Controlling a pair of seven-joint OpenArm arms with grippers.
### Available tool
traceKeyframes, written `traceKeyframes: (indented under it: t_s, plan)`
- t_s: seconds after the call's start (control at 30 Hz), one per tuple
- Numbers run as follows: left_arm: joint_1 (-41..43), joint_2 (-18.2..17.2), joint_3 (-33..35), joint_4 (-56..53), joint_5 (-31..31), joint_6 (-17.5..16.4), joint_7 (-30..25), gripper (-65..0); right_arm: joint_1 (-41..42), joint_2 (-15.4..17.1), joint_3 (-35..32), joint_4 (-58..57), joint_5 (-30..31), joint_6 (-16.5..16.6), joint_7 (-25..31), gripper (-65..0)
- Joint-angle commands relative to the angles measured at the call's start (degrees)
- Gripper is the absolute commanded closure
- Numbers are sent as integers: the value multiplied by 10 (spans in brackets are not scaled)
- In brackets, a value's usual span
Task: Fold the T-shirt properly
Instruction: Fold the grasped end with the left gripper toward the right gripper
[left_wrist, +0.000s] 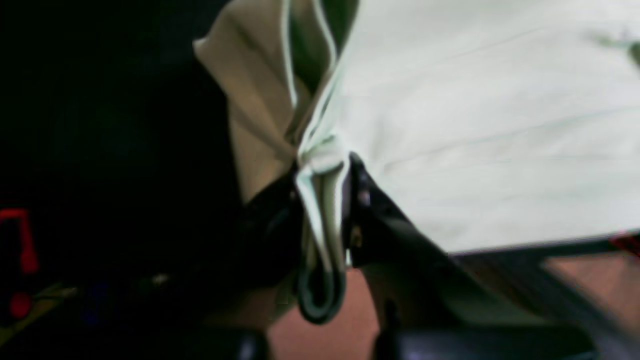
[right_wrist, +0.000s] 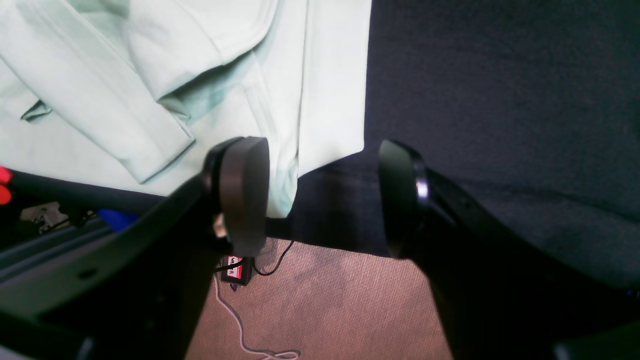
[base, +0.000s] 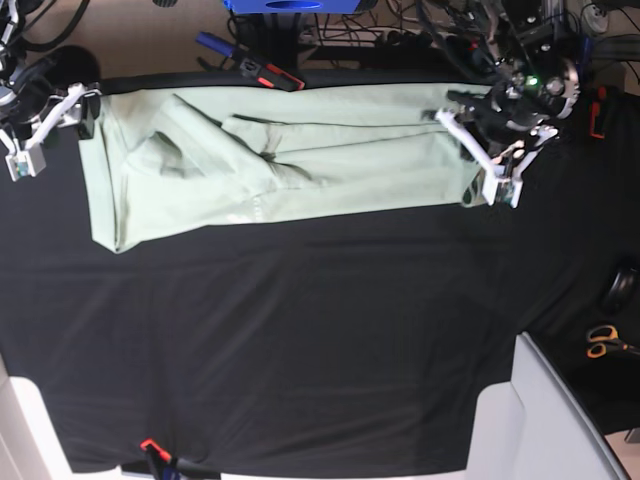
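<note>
While the pale mint-green cotton T-shirt (base: 290, 170) lies lengthwise-folded along the black table cloth's (base: 300, 350) far edge | left gripper (left_wrist: 325, 200) pinches its end | right gripper (right_wrist: 320, 195) gapes, empty, at the other end | crosswise folds remain, I judge.

T-shirt (base: 300, 160): soft matt knit cloth, pale mint, lightly creased, with stitched hems. Table cloth (base: 300, 340): black fabric, matt, with a faint fuzzy nap in the right wrist view. Right gripper (right_wrist: 320, 195): fingers (right_wrist: 242, 192) were black plastic, smooth, semi-gloss, one catching a highlight. Left gripper (left_wrist: 325, 200): dark, smooth, apparently plastic; view blurred. Floor (right_wrist: 330, 305): pinkish-brown carpet, ribbed and rough. Scissors (base: 604, 343): orange plastic handles.
</note>
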Motion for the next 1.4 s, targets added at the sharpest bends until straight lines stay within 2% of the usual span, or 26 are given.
traceKeyframes:
  t_s: [0.0,0.23,0.53,0.9,1.37]
  plan:
    - [3,-1,14,10,-5,14,-8,0,-2,7,2,10,7,3,11,-334]
    - [2,-1,103,7,-95,106,-19,0,-1,7,2,10,7,3,11,-334]
    - [-7,-1,222,-4,-106,179,-20,0,-1,8,2,10,7,3,11,-334]
    - [-19,-1,287,-81,-105,185,-20,0,-1,8,3,9,7,3,11,-334]
    - [-49,-1,295,-141,-106,184,-32,0,1,8,2,9,7,3,11,-334]
